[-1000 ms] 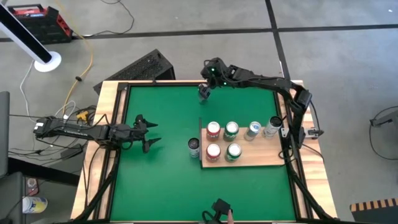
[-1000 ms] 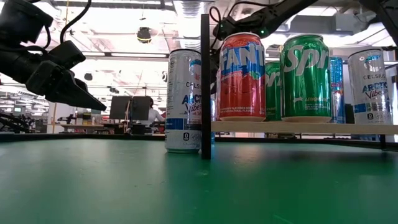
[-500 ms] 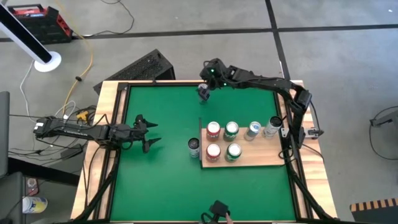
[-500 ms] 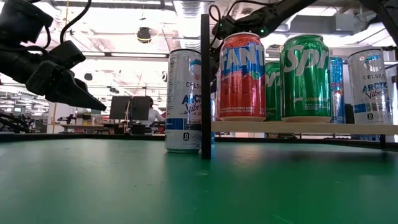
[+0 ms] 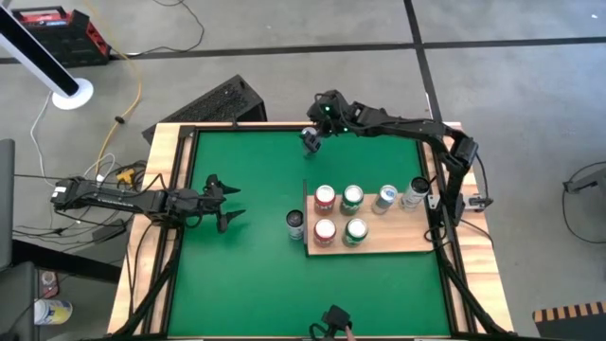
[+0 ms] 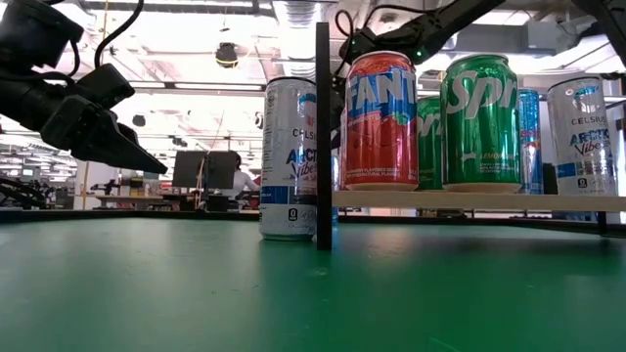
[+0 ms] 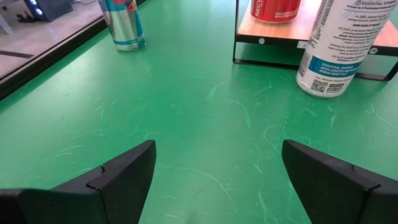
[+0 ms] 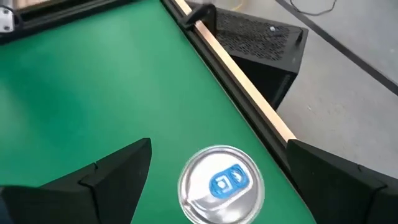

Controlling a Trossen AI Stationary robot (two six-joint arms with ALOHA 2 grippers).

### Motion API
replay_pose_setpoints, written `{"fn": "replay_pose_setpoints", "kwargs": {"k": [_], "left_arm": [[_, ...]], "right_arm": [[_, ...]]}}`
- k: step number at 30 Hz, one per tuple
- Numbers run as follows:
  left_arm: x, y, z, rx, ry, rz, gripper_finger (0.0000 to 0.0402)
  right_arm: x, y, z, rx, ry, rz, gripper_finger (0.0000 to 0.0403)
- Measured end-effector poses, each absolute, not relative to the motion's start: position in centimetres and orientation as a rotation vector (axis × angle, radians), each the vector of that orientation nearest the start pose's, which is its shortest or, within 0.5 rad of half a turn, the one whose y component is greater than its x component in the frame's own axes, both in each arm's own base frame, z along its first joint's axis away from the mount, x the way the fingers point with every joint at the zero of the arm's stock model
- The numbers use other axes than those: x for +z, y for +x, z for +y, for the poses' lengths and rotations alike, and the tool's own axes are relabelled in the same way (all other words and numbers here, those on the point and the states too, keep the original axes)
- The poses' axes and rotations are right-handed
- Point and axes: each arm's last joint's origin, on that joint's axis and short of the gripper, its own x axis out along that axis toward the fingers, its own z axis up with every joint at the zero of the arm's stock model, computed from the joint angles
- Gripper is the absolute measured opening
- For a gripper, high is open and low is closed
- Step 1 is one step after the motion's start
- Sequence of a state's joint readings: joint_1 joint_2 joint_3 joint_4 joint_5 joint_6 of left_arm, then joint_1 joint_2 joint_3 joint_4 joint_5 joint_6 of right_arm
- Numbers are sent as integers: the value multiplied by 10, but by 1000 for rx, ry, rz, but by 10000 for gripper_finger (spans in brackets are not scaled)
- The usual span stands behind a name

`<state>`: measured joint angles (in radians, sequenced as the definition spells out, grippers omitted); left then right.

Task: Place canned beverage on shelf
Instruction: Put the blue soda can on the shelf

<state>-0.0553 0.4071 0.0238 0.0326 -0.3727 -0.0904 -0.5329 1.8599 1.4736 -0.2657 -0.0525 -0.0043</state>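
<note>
A slim silver-and-blue can [image 8: 219, 183] stands upright on the green tabletop near its far edge; it also shows in the left wrist view [image 7: 123, 25]. My right gripper [image 8: 217, 146] hovers open above it [image 5: 311, 138], one finger on each side of the can's top, touching nothing. The shelf [image 5: 398, 239], a low light wooden board, lies at the table's right and bears several cans. A white can [image 5: 295, 224] stands on the table against the shelf's left edge. My left gripper [image 5: 230, 204] waits open at the table's left.
Red and green cans [image 6: 381, 117] stand along the shelf's near side, with a dark upright post [image 6: 322, 137] at its left end. A black box [image 5: 222, 102] sits on the floor beyond the far left corner. Bare green table lies between the two grippers.
</note>
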Motion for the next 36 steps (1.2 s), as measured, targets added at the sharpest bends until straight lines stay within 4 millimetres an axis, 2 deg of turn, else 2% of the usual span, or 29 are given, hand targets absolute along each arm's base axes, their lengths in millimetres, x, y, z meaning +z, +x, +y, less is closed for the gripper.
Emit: {"fn": "replay_pose_setpoints", "kwargs": {"k": [5,29,36], "left_arm": [[140,117,4,329,-14,329,334],[140,117,4,329,-14,330,334],[140,117,4,329,-14,329,334]], "right_arm": [[250,362,-212,-496,183,642,395],[244,365,-207,-580,177,683,395],[228,375,-206,-563,177,703,395]]}}
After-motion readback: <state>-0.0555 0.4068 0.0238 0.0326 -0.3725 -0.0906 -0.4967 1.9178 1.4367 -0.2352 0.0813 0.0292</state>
